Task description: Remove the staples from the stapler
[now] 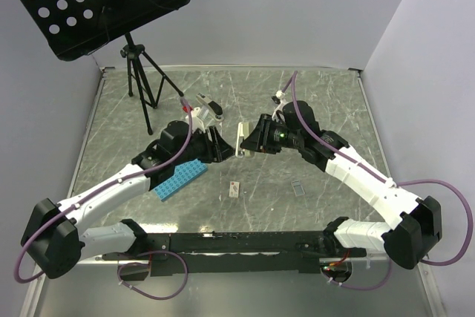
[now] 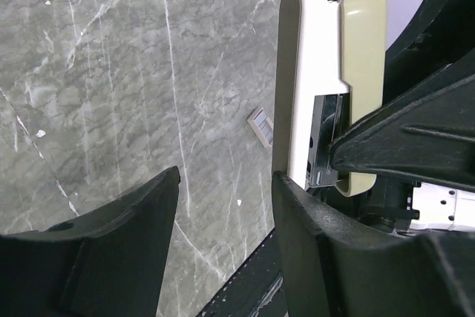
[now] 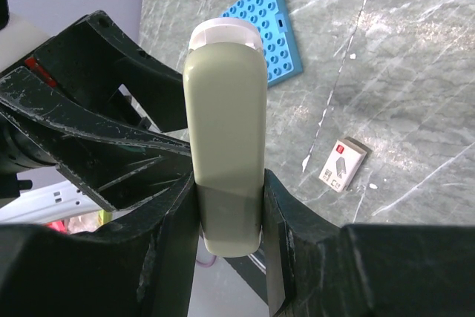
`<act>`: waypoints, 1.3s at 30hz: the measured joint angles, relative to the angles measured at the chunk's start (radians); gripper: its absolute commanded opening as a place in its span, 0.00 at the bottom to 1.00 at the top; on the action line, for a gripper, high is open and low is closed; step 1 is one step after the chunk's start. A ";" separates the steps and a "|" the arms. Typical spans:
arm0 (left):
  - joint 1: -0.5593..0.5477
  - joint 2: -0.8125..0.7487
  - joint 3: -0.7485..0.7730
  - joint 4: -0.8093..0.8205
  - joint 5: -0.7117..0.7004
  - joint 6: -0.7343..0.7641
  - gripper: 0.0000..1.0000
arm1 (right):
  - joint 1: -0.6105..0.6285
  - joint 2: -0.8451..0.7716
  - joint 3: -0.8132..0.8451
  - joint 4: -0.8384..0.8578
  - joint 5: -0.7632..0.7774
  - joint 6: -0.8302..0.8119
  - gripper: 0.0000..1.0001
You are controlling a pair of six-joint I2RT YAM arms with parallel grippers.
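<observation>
One slim cream-and-white plastic stapler, pinched by the right gripper.
Left gripper spread beside it (contact unclear); below lie one blue studded plate, one red-marked small white box.

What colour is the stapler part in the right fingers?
Pale beige stapler shell; the right wrist view shows it best.
</observation>
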 measured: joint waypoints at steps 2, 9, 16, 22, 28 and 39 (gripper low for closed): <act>0.000 0.000 0.000 -0.001 0.000 0.000 0.58 | 0.000 0.000 0.000 0.000 0.000 0.000 0.00; 0.000 -0.001 0.000 -0.001 0.000 -0.002 0.58 | 0.000 0.000 0.000 0.000 0.000 -0.003 0.00; 0.000 -0.027 0.000 -0.021 -0.001 -0.004 0.57 | 0.000 0.000 0.000 0.003 -0.002 -0.007 0.00; 0.000 -0.032 0.000 -0.023 0.000 -0.007 0.58 | 0.000 0.000 0.000 0.003 -0.001 -0.008 0.00; 0.000 -0.032 0.000 -0.022 0.003 -0.017 0.58 | 0.000 0.000 0.000 0.001 0.006 -0.020 0.00; -0.014 -0.046 0.000 0.021 0.044 -0.026 0.59 | 0.000 0.001 -0.001 0.002 0.027 -0.018 0.00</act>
